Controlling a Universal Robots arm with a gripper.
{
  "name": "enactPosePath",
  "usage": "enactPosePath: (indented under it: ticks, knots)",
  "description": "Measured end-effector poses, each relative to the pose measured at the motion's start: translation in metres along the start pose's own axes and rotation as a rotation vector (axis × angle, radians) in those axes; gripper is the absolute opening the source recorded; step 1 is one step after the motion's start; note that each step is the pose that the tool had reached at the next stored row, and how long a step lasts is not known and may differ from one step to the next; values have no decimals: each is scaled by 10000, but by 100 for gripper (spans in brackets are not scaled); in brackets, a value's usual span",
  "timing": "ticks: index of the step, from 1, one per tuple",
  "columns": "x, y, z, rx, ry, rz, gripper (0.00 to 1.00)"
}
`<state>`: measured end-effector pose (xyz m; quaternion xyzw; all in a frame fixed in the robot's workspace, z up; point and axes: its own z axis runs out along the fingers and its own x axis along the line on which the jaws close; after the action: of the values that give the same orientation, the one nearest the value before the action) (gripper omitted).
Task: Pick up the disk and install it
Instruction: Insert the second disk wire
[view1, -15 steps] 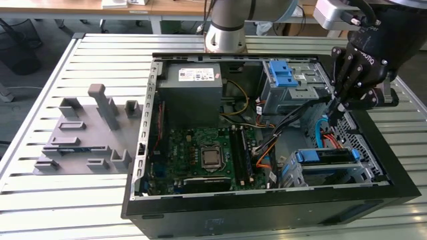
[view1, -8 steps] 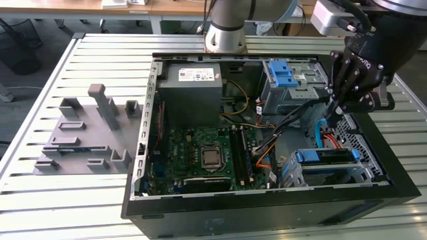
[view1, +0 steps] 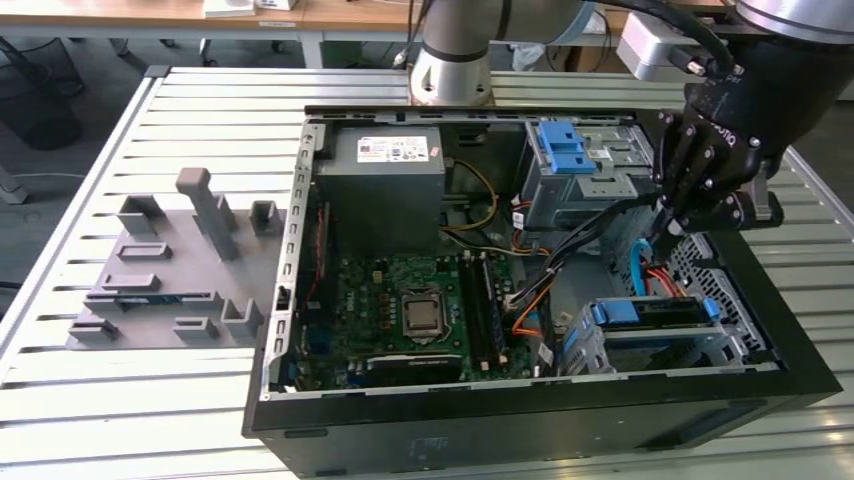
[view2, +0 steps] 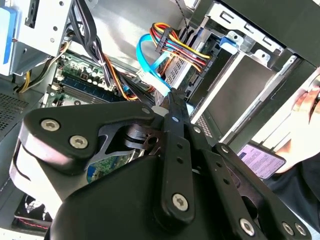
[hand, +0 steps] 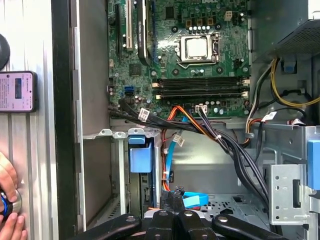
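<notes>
The disk (view1: 650, 312), flat and edged by a blue carrier frame, lies in the metal drive cage (view1: 727, 345) at the near corner of the open computer case on the exterior view's right. In the first wrist view its blue frame end (hand: 139, 153) shows in the cage slot. My gripper (view1: 677, 222) hangs above the case's edge on the exterior view's right, behind the cage, apart from the disk. Its black fingers (view2: 173, 111) are shut together with nothing between them, tips (hand: 176, 193) beside a light blue cable (hand: 192, 200).
The case holds a motherboard (view1: 407, 310), a grey power supply box (view1: 380, 165), a second cage with a blue latch (view1: 567, 150) and cable bundles (hand: 220, 137). A grey fixture (view1: 174, 270) stands on the slatted table. A person's hand (hand: 10, 220) and a small device (hand: 17, 91) lie outside the case wall.
</notes>
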<state>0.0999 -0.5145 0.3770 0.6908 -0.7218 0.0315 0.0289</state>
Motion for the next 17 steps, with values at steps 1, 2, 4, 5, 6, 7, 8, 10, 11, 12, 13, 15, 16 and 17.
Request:
enactPosePath:
  ticks: [1,2,4,5,6,7,8,10,11,12,13,15,16,17]
  knots:
    - [0,0,0,0,6,0,11]
    - [1,0,0,0,8,0,11]
    - [2,0,-18,0,10,1,11]
    - [3,0,-30,0,15,0,11]
    - [4,0,-42,1,22,0,11]
    - [5,0,-47,1,29,0,11]
    - [4,0,-49,2,38,1,11]
    - [3,0,-52,4,96,0,11]
    - [3,0,-52,6,130,0,11]
    - [3,0,-52,7,161,0,11]
    - [3,0,-51,8,192,0,11]
    - [3,0,-47,10,230,0,11]
    - [2,-1,-45,11,248,1,18]
    - [2,-1,-41,11,262,1,18]
